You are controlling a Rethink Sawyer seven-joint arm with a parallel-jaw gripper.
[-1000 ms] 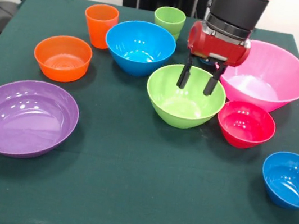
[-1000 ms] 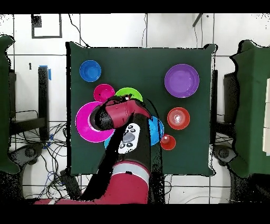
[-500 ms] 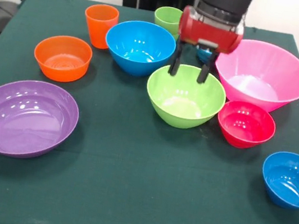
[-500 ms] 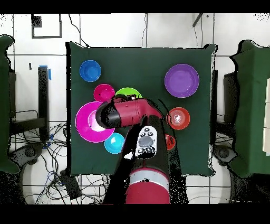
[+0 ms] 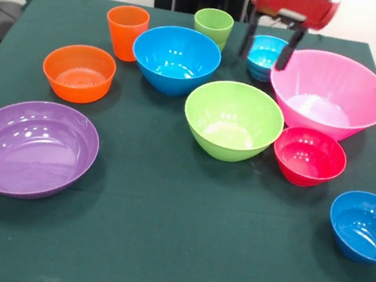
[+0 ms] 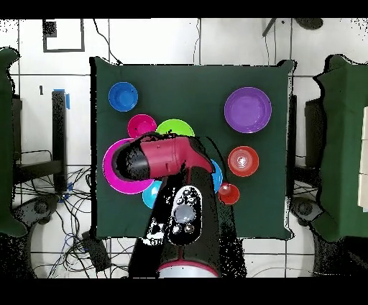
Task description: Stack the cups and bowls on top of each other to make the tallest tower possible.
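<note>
Since half a second ago the pincer (image 5: 268, 45) has risen almost straight up; it now hangs high above the lime green bowl (image 5: 233, 120), short of the small blue bowl (image 5: 266, 56) at the far edge, its two black fingers (image 5: 247, 41) spread apart and empty.

The near half of the surface (image 5: 170, 253) lies open along the whole near edge, with only the purple bowl (image 5: 29, 147) toward the near left corner and a second small blue bowl (image 5: 366, 226) toward the near right corner. The bowls and cups crowd the far half. The orange cup (image 5: 126, 31) and light green cup (image 5: 213, 26) stand upright by the far edge, with the large blue bowl (image 5: 176, 60) just in front of them. The orange bowl (image 5: 78, 72) sits toward the left edge. The pink bowl (image 5: 329, 92) fills the far right, close by the lime green bowl, and the red bowl (image 5: 309, 157) lies just in front of the pink one. Nothing is stacked yet.

From overhead the red arm (image 6: 169, 155) covers the middle of the surface (image 6: 194, 86), hiding much of the pink bowl (image 6: 113, 175). Cables (image 6: 43, 198) trail over the tiled floor (image 6: 144, 43) beside it.
</note>
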